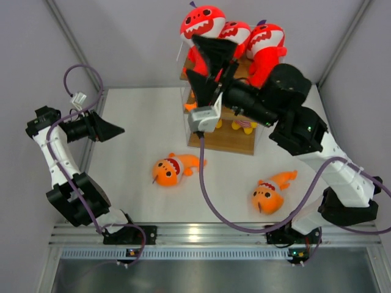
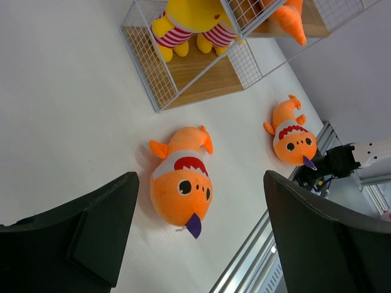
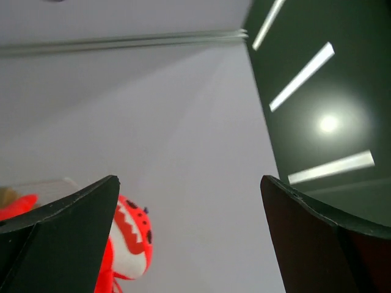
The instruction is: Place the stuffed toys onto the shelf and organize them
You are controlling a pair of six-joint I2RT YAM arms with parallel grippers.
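Left end effector (image 1: 109, 129): held wide open, nothing gripped, positioned at the left edge of the table (image 1: 134, 122), well apart from the toys. The first orange fish (image 1: 175, 170) is seen lying on the table in front of the shelf (image 1: 227, 143), not yet picked. The shelf is set at the back centre. Three red sharks (image 1: 234, 32) are lined up on its top board, so that row is judged done. Lower down, two yellow plushes (image 2: 186, 21) with striped bodies are seated on a board. An orange tail (image 2: 288, 19) is seen beside them, probably the third fish. Its tier cannot be told, as the top view is blocked by the right arm. Right end effector (image 1: 191, 55): spread wide, empty, raised just in front of the sharks. The second orange fish (image 1: 269, 196) is seen on the table further right, near the right arm's base. Estimate: six of eight placed, two fish outstanding.
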